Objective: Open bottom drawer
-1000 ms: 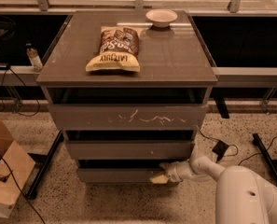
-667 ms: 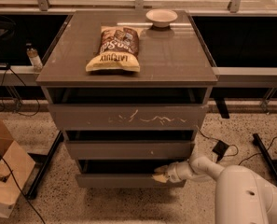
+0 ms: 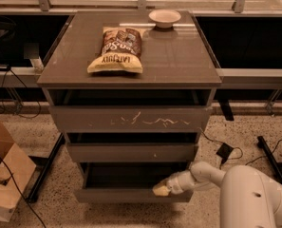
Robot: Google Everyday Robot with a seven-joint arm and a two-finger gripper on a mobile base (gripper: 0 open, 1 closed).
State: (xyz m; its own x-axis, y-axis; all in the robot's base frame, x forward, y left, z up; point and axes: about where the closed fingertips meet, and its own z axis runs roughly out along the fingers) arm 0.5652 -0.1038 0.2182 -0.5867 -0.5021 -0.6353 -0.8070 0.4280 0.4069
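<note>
The bottom drawer (image 3: pixel 126 195) is the slim grey-brown front at the foot of the three-drawer cabinet. It stands pulled out toward me, with a dark gap above its front. My gripper (image 3: pixel 161 189) is at the top edge of that front, right of centre, reaching in from the white arm at the lower right. Its yellowish tip touches the drawer's upper lip. Above are the mid-sized front (image 3: pixel 131 152) and the tallest front with white scratches (image 3: pixel 131 119).
A chip bag (image 3: pixel 116 51) and a white bowl (image 3: pixel 164 17) lie on the cabinet top (image 3: pixel 178 61). A cardboard box (image 3: pixel 5 175) stands on the floor at the left. Cables and a black adapter (image 3: pixel 225 151) lie on the floor at the right.
The bottom drawer has slid further out toward me, and my gripper has moved with its front edge, toward me.
</note>
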